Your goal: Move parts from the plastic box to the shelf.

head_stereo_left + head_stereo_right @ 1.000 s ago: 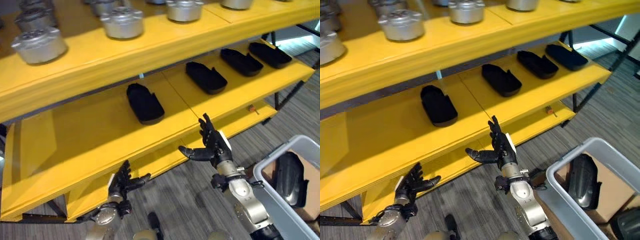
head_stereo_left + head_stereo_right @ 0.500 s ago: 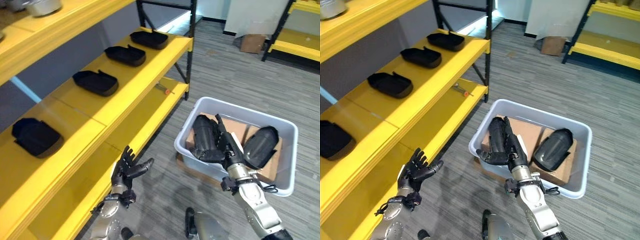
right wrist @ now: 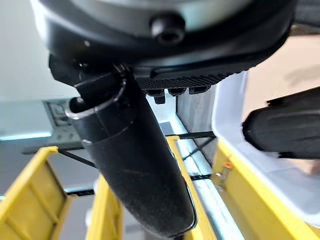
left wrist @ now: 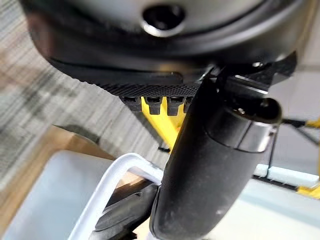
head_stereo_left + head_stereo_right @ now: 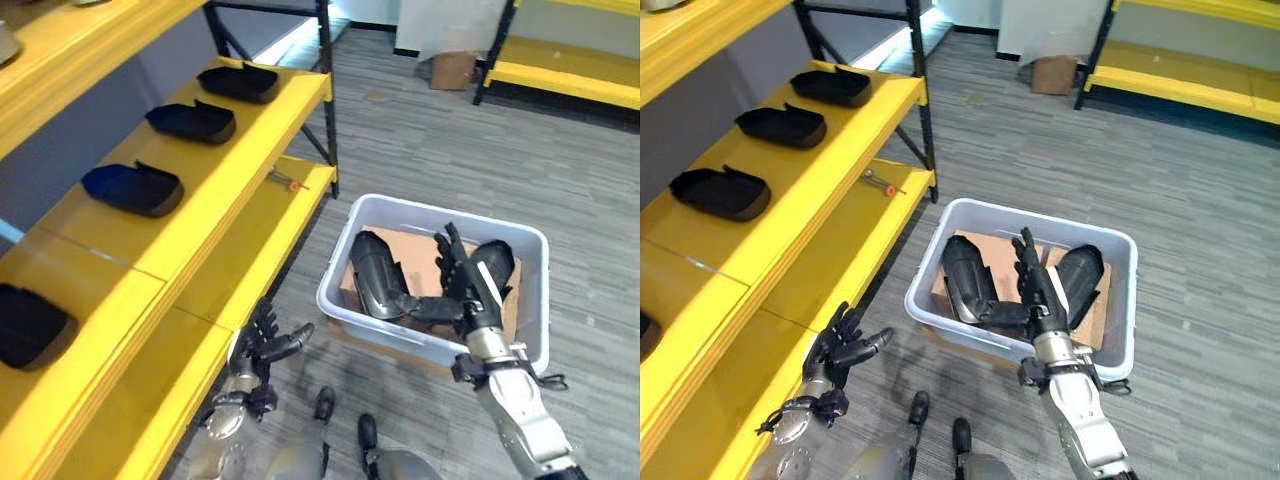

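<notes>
We are reaching right hand (image 5: pixel 465 285), fingers spread, empty, over plastic box (image 5: pixel 530 330) on floor; two black parts (image 5: pixel 375 285) lying inside. Left hand (image 5: pixel 265 345) open, idle beside shelf (image 5: pixel 240 170). Advising: lower squarely, wrap one part fully before lifting.

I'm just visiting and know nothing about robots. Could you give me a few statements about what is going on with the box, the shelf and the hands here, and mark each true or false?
1. The pale grey plastic box stands on the floor beside the yellow shelf. True.
2. The box is empty. False: two black moulded parts lie in it on brown cardboard.
3. The right hand is over the box with its fingers straight and holds nothing. True.
4. The left hand grips a black part. False: it is open and empty, low by the shelf's edge.
5. Black tray-shaped parts already sit in a row on the shelf. True.
</notes>
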